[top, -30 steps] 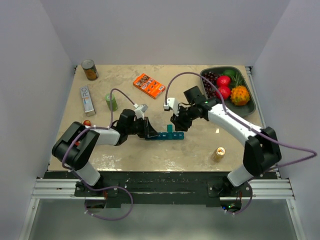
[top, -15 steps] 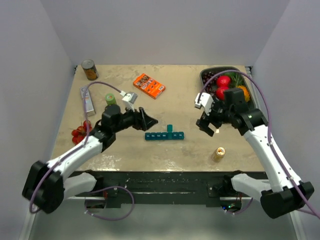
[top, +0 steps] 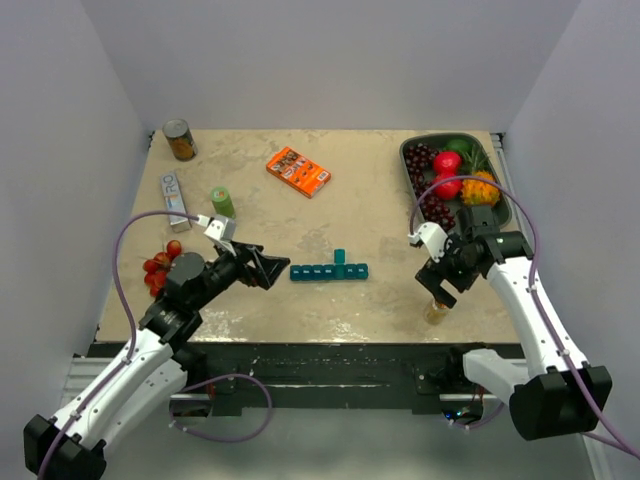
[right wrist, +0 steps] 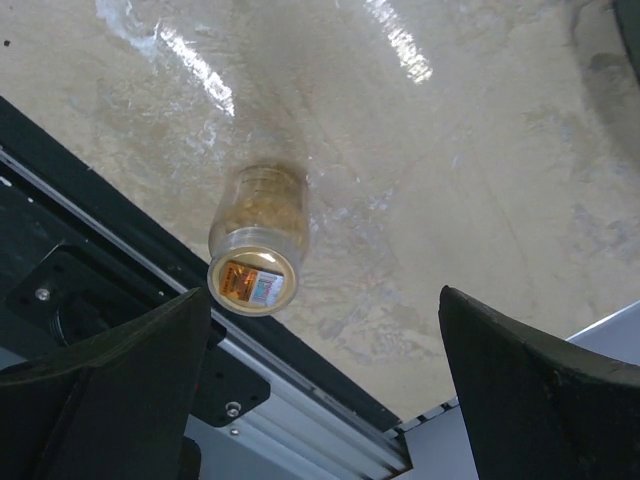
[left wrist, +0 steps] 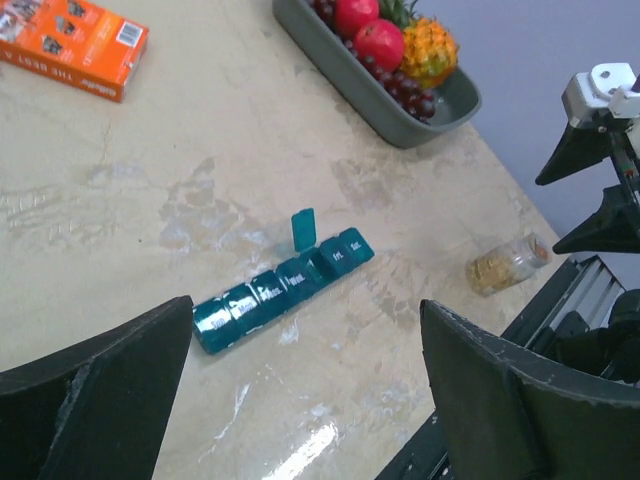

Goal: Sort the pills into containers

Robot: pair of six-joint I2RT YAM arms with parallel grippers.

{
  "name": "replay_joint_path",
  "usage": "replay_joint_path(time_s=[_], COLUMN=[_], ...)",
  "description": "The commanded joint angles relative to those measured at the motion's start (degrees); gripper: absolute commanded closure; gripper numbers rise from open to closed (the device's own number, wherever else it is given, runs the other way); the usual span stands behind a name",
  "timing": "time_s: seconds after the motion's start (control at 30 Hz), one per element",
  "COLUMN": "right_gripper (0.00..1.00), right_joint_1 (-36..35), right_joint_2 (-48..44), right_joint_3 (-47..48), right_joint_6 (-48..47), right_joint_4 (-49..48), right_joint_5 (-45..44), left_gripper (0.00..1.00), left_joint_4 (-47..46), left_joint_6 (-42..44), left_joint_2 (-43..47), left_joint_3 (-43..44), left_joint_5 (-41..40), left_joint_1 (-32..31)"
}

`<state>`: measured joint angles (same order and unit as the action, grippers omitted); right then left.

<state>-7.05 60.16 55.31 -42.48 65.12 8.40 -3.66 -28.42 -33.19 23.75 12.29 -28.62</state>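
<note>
The left pincer [top: 262, 268] holds its jaws wide apart and empty, well above the table [top: 380, 200]. It sits just left of the long teal-blue plastic pill organizer [top: 328, 271], which lies flat near the table's middle, parallel to the near edge, with one lid raised. The right pincer [top: 441, 286], jaws likewise apart, hangs above the small amber-gold bottle [top: 436, 311] by the near edge, toward the right corner.

Top external is looking down over the whole table [top: 380, 200]. Left wrist is facing obliquely across it, right wrist closely downward, both sharing the amber bottle [right wrist: 257, 240].
</note>
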Motion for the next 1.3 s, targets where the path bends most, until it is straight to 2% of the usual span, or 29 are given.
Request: replay_joint_path(time_s=[0.0,0.13,0.43,0.7,0.93,1.0,1.03,1.07,1.27], right_gripper=[0.04,0.08,0.13,0.25,0.52,0.65,0.77,0.81,0.91], right_joint_1=[0.28,0.19,0.28,0.28,0.28,0.28,0.19,0.19,0.19], right_joint_2=[1.53,3.46,6.37,9.45,10.68,10.07,9.8,9.54,9.36], right_joint_3=[-1.52,-3.54,-3.72,-3.81,-3.81,-3.63,-3.19,-2.93,4.62], right_joint_6=[-0.24,-0.24,-0.15,-0.06,-0.32,-0.5,-0.59,-0.94,-2.87], right_joint_4=[1.06,0.53,0.18,0.36,0.79,0.88,0.97,1.06,4.57], right_joint_5=[0.91,3.72,3.37,2.76,2.85,2.93,2.93,2.85,6.53], left_gripper=[0.01,0.02,0.07,0.08,0.1,0.1,0.1,0.1,0.1], left_joint_4=[0.41,-0.38,-3.98,-6.62,-7.94,-9.07,-9.78,-10.57,-18.31], left_joint_6=[-0.4,-0.58,-1.02,-1.54,-1.81,-1.9,-1.98,-2.16,-2.43], left_joint_2=[-0.21,-0.47,-2.67,-3.2,-4.43,-4.78,-4.78,-4.87,-5.48], left_joint_3=[-0.63,-0.72,-1.6,-2.39,-2.57,-2.91,-3.18,-3.36,-5.82], left_joint_5=[1.59,3.61,8.62,10.91,12.4,13.54,14.07,14.51,17.76], left_joint_1=[0.15,0.15,0.15,0.06,0.06,-0.03,-0.12,-0.29,-2.58])
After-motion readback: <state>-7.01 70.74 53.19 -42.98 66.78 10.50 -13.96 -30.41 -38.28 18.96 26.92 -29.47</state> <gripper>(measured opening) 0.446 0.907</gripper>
